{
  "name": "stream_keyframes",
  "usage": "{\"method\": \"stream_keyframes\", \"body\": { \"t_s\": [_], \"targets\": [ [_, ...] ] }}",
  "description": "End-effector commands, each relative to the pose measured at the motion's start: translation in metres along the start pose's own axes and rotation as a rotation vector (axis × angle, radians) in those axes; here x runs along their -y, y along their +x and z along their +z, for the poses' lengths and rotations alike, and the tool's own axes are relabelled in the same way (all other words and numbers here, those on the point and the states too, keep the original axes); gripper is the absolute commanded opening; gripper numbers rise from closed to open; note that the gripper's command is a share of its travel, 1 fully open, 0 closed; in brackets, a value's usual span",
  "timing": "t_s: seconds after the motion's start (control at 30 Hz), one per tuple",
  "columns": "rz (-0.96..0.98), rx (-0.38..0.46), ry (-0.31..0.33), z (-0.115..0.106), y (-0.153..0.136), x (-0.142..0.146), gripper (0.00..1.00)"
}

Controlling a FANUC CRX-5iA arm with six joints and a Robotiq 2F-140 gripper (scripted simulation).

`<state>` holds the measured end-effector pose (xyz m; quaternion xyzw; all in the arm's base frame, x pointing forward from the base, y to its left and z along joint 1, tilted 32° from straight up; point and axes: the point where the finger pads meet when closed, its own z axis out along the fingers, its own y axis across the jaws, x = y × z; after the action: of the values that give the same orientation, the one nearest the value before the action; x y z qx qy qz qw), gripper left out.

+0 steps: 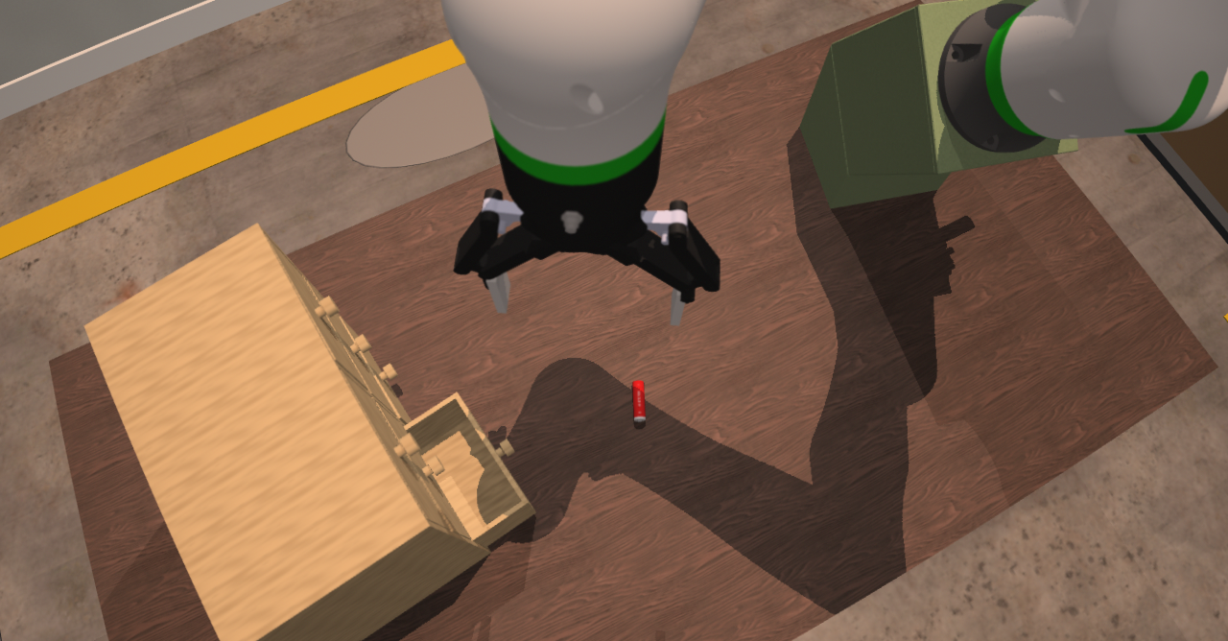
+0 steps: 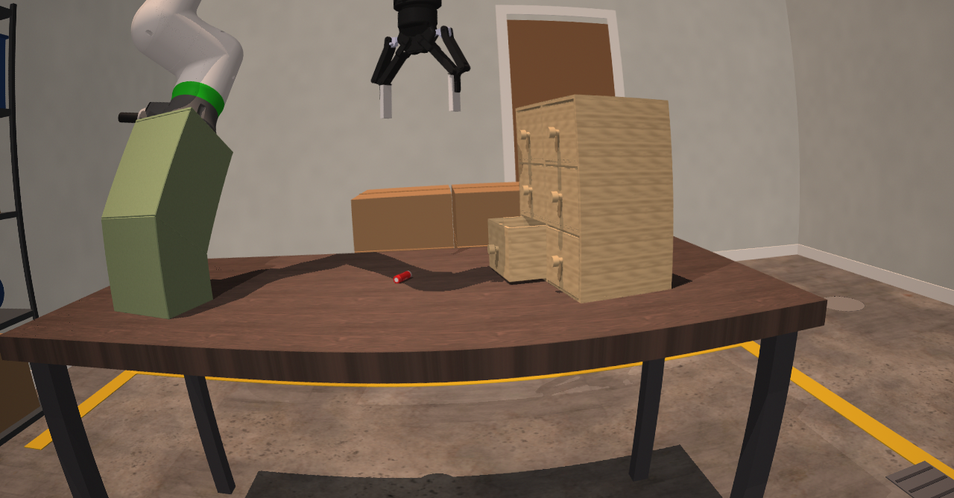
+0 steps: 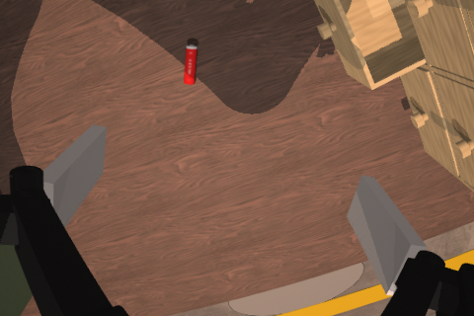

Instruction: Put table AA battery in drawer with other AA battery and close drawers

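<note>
A red AA battery (image 1: pixel 638 400) (image 2: pixel 401 276) (image 3: pixel 191 64) lies on its side on the table. The small wooden chest (image 1: pixel 240 405) (image 2: pixel 623 194) (image 3: pixel 446 44) stands upright. One bottom-row drawer (image 1: pixel 512 530) (image 2: pixel 527 255) (image 3: pixel 346 56) is pulled partly out and looks level. Its visible floor shows no battery; the part inside the chest is hidden. The other drawers look pushed in, their contents hidden. My gripper (image 1: pixel 588 315) (image 2: pixel 419 113) (image 3: pixel 232 175) is open and empty, pointing down high above the table, off to one side of the battery and in front of the chest.
The green pedestal (image 1: pixel 884 122) (image 2: pixel 159 228) carries the arm at the table's other end from the chest. Round knobs stick out from the drawer fronts, including the open drawer's knob (image 1: pixel 505 448) (image 2: pixel 493 249) (image 3: pixel 326 30). Cardboard boxes (image 2: pixel 403 221) stand behind the table.
</note>
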<state>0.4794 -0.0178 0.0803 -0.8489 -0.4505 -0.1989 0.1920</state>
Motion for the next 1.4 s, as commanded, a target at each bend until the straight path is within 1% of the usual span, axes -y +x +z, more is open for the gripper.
{"method": "stream_keyframes", "body": {
  "t_s": [0.0, 0.07, 0.57, 0.63, 1.13, 1.37],
  "targets": [
    [0.121, 0.000, 0.000, 0.000, 0.003, -0.004, 1.00],
    [0.121, 0.000, 0.000, 0.000, 0.003, -0.004, 1.00],
    [0.469, 0.000, 0.000, 0.000, 0.013, -0.017, 1.00],
    [0.469, 0.000, 0.000, 0.000, 0.013, -0.017, 1.00],
    [0.712, 0.000, 0.000, 0.000, 0.020, -0.026, 1.00],
    [0.768, 0.000, 0.000, 0.000, 0.021, -0.028, 1.00]
  ]
}}
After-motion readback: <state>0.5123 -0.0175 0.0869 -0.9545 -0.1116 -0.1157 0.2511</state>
